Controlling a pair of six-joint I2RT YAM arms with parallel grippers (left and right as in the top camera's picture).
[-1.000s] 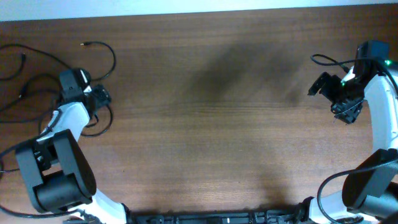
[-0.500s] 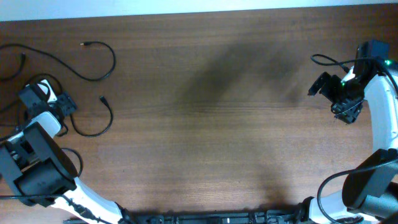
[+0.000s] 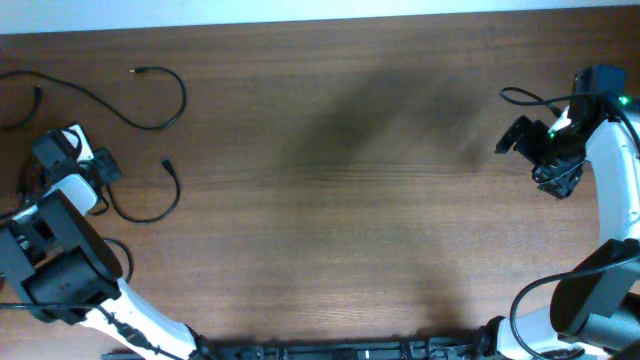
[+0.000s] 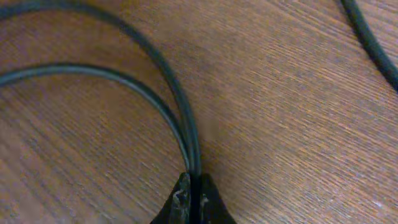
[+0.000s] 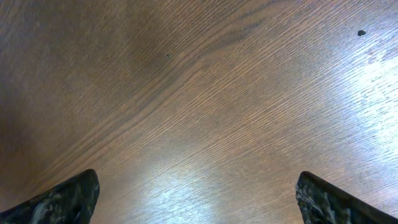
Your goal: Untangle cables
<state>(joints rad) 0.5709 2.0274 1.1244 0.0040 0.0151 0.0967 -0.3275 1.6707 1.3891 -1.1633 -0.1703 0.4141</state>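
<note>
L hand (image 4: 191, 198) tight on cables (image 4: 189, 144)

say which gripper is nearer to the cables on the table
Left. The left gripper is shut right on the cables, with two strands running into its closed fingers. The right gripper is open over bare wood at the opposite side of the table.

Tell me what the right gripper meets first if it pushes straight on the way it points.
Bare table, most likely: the right gripper is open, and nothing lies between its fingers in the wrist view. Depth is unclear.
</note>
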